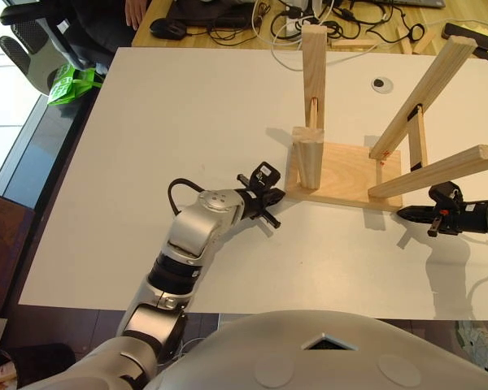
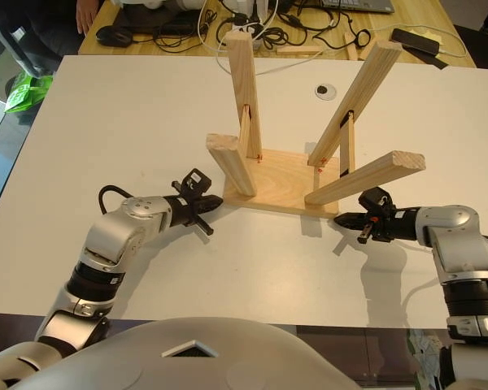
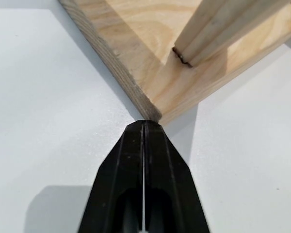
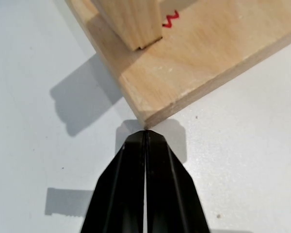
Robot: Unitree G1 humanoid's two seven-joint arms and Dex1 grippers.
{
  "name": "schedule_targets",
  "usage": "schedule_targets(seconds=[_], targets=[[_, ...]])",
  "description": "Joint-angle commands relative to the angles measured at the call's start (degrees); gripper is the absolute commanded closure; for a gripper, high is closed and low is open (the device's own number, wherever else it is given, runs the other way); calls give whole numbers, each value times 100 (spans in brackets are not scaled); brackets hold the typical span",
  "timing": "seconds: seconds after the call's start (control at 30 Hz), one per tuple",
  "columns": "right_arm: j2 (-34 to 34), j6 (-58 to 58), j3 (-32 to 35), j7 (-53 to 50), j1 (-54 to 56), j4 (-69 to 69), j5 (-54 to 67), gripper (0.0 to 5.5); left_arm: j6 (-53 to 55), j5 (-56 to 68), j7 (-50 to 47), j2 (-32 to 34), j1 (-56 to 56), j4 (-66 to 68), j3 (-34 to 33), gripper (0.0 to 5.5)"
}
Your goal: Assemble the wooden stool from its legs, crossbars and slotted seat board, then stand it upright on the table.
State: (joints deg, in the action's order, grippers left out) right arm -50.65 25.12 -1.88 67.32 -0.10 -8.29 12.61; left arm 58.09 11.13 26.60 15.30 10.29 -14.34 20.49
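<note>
Left end effector (image 1: 278, 195) and right end effector (image 1: 405, 214): both pinched shut, empty, tips at near corners of seat board (image 1: 346, 175), flat on table (image 1: 187, 122), legs (image 1: 313, 73) upward; stiff, light timber, joints possibly loose, best gripped by board edges.

The white desk (image 1: 187, 146) carries a wooden seat board (image 1: 350, 175) lying flat on its right half, toward the near side, with legs (image 1: 313, 73) rising from it. A small dark round disc (image 1: 382, 84) sits near the desk's far edge, well apart from the board.
</note>
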Motion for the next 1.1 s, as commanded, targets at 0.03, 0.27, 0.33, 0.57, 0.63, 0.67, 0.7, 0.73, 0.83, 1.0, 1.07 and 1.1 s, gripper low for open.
schedule_targets(seconds=[0.03,0.27,0.33,0.57,0.63,0.67,0.7,0.73,0.83,1.0,1.07,1.1], targets=[[151,20,-98,138,-23,129,165,550,-20,261,191,-157,56,-108,68,547],[184,5,-88,149,-12,125,170,550,-12,277,203,-159,69,-116,44,547],[189,2,-82,154,-12,123,175,550,-7,280,202,-160,70,-123,41,547],[190,-10,-58,171,-23,113,173,550,-8,311,193,-159,68,-131,29,547],[198,-14,-62,172,-15,107,168,550,-12,316,193,-157,68,-127,21,547],[201,-17,-63,174,-13,104,167,550,-12,318,191,-158,68,-128,20,547],[206,-19,-66,172,-10,100,165,550,-17,318,194,-157,72,-121,19,547],[211,-21,-68,171,-7,97,164,550,-20,319,197,-156,74,-117,18,547],[221,-27,-69,170,-1,89,162,550,-18,322,197,-158,76,-119,16,547],[204,-29,-60,187,17,63,158,550,-3,331,184,-173,65,-133,-1,547],[200,-28,-56,190,24,57,156,550,-7,335,186,-176,63,-125,-5,547],[196,-27,-54,197,28,54,158,550,0,337,182,-180,62,-130,-6,547]])
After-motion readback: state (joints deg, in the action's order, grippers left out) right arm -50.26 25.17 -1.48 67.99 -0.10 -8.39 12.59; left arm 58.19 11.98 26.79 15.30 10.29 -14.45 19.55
